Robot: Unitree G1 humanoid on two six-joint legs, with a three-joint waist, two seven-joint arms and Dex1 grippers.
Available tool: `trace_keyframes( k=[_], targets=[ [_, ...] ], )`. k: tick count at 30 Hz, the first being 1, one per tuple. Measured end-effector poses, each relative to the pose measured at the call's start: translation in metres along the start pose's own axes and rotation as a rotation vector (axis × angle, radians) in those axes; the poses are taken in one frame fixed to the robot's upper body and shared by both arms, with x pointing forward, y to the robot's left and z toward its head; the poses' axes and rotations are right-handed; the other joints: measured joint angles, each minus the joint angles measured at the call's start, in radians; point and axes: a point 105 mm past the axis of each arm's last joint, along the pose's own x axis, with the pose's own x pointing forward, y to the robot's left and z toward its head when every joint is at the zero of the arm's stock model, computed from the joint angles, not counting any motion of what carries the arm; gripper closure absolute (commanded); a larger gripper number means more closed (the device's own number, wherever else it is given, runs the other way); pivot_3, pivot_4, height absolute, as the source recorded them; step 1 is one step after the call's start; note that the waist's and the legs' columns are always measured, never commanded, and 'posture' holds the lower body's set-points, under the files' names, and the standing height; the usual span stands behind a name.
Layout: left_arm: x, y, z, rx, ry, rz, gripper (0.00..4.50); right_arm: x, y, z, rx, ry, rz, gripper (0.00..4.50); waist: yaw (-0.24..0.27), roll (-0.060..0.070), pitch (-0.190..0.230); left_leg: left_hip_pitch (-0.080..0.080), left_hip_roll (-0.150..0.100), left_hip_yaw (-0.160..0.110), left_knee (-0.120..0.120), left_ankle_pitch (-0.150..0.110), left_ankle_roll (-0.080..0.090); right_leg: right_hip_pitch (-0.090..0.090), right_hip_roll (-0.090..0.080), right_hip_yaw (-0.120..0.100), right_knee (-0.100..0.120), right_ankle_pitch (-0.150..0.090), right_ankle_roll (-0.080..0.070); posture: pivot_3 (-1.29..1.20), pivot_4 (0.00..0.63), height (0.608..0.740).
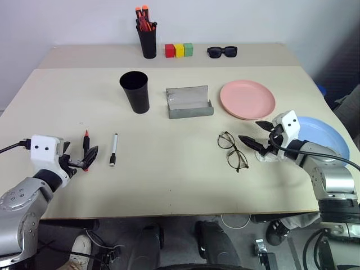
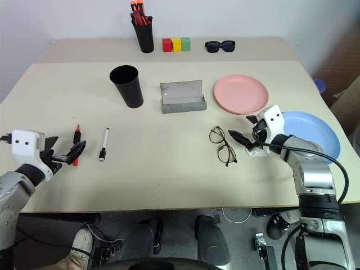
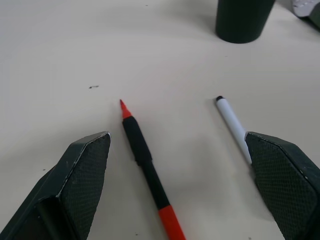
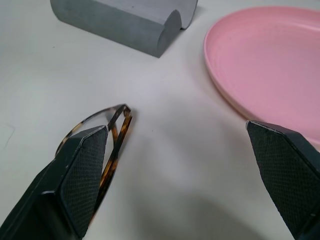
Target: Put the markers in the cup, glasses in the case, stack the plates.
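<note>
My left gripper (image 1: 81,152) is open at the table's left front, its fingers on either side of the dark red-tipped marker (image 3: 145,160). The white marker (image 1: 114,149) lies just to its right. Behind them stands the black cup (image 1: 135,91). The grey case (image 1: 189,102) lies open at mid table. My right gripper (image 1: 250,130) is open and hovers just right of the wire-framed glasses (image 1: 232,151), which lie flat. The pink plate (image 1: 247,99) sits behind it, and the blue plate (image 1: 323,135) lies under my right wrist.
Along the back stand a narrow black pen pot (image 1: 147,36) with orange-red pens, three coloured blocks (image 1: 179,50) and black sunglasses (image 1: 222,52). The table's front edge runs close under both arms.
</note>
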Motion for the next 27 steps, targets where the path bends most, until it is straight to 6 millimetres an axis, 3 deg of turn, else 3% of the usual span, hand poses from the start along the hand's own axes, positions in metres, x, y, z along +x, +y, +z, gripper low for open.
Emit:
trace_keyframes(
  k=[13,20,24,27],
  targets=[
    [-0.001,0.005,0.009,0.010,-0.004,0.027,0.08,0.005,0.005,0.001,0.005,-0.020,0.004,0.00,-0.003,0.000,0.000,0.003,0.000,0.001,0.000,0.000,0.000,0.001,0.001,0.001,0.003,0.000,0.000,0.00,0.150,0.740],
    [0.011,0.006,0.023,-0.016,-0.050,0.091,0.08,0.028,0.022,0.012,-0.011,-0.053,0.035,0.00,-0.003,0.000,0.000,0.006,0.000,0.001,0.000,0.000,0.000,0.003,0.001,0.001,0.003,0.000,0.000,0.00,0.150,0.740],
    [0.026,0.002,0.028,-0.013,-0.043,0.112,0.08,0.042,0.050,0.038,-0.054,-0.129,0.106,0.00,-0.003,0.000,0.000,0.006,0.000,0.000,0.000,0.000,0.000,0.003,0.002,0.001,0.004,0.002,0.003,0.00,0.150,0.740],
    [0.037,0.016,0.022,-0.071,0.002,0.216,0.03,0.059,0.100,0.050,-0.133,-0.165,0.237,0.00,-0.007,0.000,0.000,0.007,0.000,-0.001,-0.001,0.000,0.000,0.003,0.003,0.001,0.005,0.002,0.004,0.00,0.150,0.740]
  ],
)
